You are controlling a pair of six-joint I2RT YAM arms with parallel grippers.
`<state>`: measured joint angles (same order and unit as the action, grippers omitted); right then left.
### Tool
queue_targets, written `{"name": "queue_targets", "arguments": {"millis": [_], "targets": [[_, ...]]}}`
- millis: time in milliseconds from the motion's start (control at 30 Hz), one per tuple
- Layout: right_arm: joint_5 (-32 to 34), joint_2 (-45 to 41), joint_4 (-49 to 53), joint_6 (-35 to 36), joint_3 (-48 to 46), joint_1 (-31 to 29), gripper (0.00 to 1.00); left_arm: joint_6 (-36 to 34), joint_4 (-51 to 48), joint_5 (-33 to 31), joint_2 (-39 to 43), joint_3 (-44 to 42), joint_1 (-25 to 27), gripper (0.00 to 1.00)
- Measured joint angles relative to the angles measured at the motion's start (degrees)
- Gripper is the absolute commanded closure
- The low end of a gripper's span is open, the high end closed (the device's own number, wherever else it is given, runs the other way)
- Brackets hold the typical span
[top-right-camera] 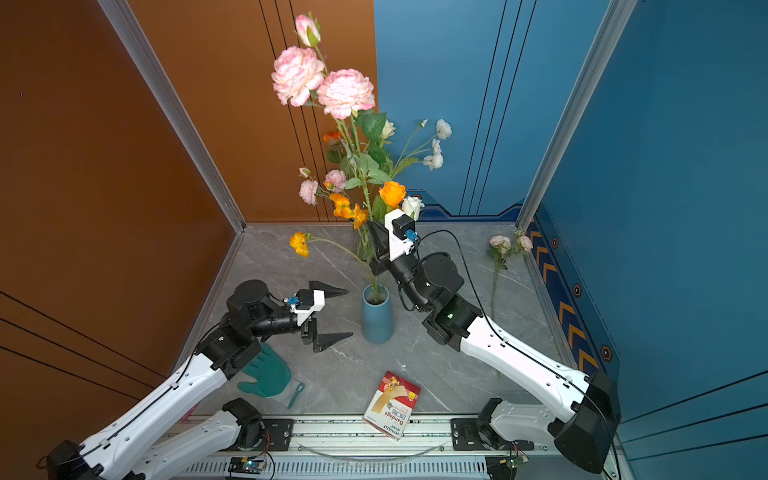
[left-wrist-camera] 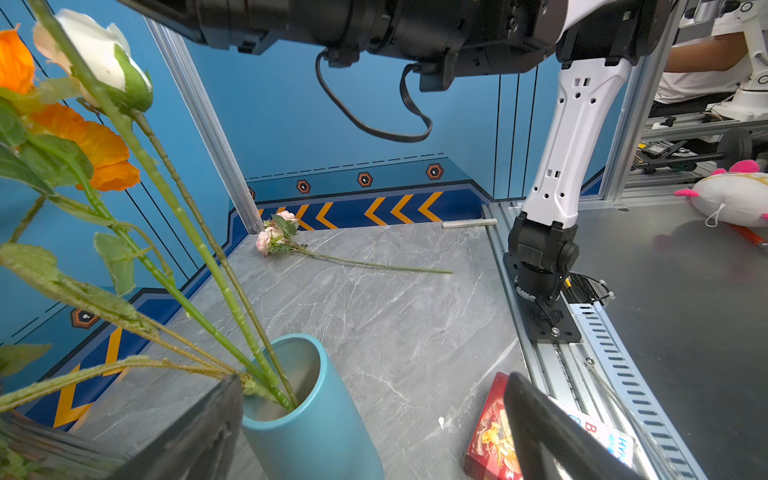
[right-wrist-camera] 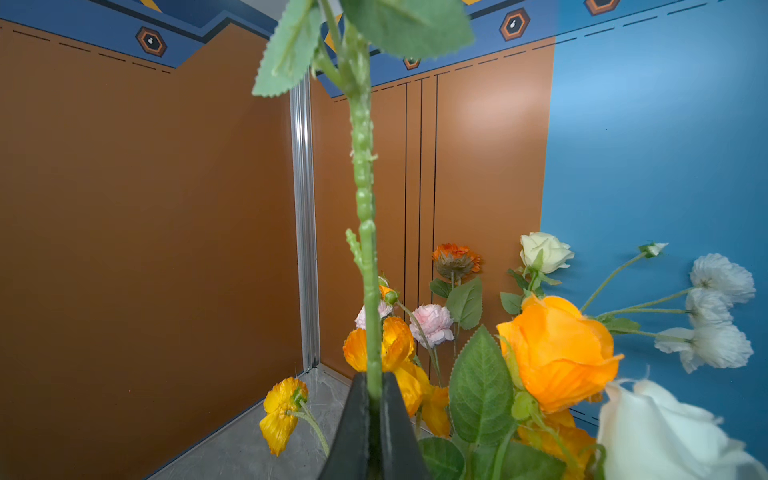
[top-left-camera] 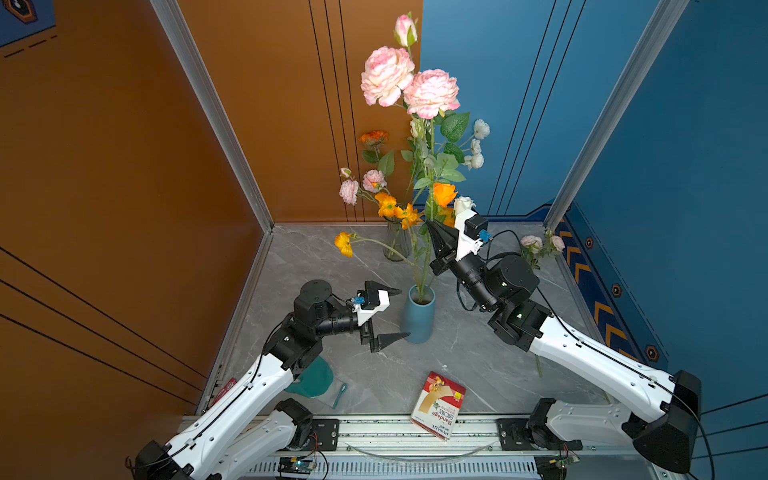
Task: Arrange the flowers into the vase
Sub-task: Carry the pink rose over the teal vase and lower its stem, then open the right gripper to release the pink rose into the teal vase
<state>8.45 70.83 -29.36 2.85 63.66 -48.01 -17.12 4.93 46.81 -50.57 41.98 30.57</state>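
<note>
Left fingers (top-left-camera: 384, 289) stand fully apart and empty, just left of the blue vase (top-left-camera: 419, 318) and not touching it. In a top view the same left fingers (top-right-camera: 328, 289) flank open air, one tip farther back and one nearer. Right fingers (right-wrist-camera: 353, 415) are closed on the thorny green stem (right-wrist-camera: 365, 208) of the tall pink flower (top-left-camera: 409, 83), gripping it well above the vase mouth among orange and white blooms. The stem runs down into the vase, which stands upright at mid-desk. The flowers (top-left-camera: 444, 166) in this vase include the pink pair, an orange rose, a white rose and small white blooms, all leaning toward the far side. A glass vase (top-left-camera: 397, 243) stands farther back, holding orange poppies and small pink blooms. One pink sprig (left-wrist-camera: 276, 237) lies flat on the desk (top-left-camera: 353, 365) at the far right, well apart from both vases. A green glove (top-right-camera: 266, 376) lies near left, partly under the left arm. A red box (top-left-camera: 438, 405) rests at the near edge.
</note>
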Motion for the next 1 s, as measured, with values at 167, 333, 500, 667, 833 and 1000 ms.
{"name": "queue_targets", "arguments": {"millis": [167,333,500,667,833,1000], "targets": [[-1.22,0.87,1.2,0.0,0.0,0.0,1.0,0.02,0.0,0.04,0.0,0.0,-0.28,0.02],[-2.8,2.71,3.41,0.04,0.0,0.0,1.0,0.02,0.0,0.22,0.0,0.02,-0.28,0.02],[-4.42,5.49,5.79,0.35,-0.02,-0.02,1.0,0.0,0.0,0.22,0.0,0.02,-0.28,0.02],[-5.97,7.1,5.77,0.35,-0.81,-0.04,1.0,0.02,0.0,0.24,0.0,0.02,-0.28,0.02],[-7.37,7.52,1.9,0.39,-5.4,-0.87,1.0,0.02,0.0,0.39,0.0,0.02,-0.28,0.02],[-7.87,8.74,-0.83,1.22,-9.31,-1.9,1.0,0.02,-0.02,0.5,-0.07,0.02,-0.28,0.02]]}}
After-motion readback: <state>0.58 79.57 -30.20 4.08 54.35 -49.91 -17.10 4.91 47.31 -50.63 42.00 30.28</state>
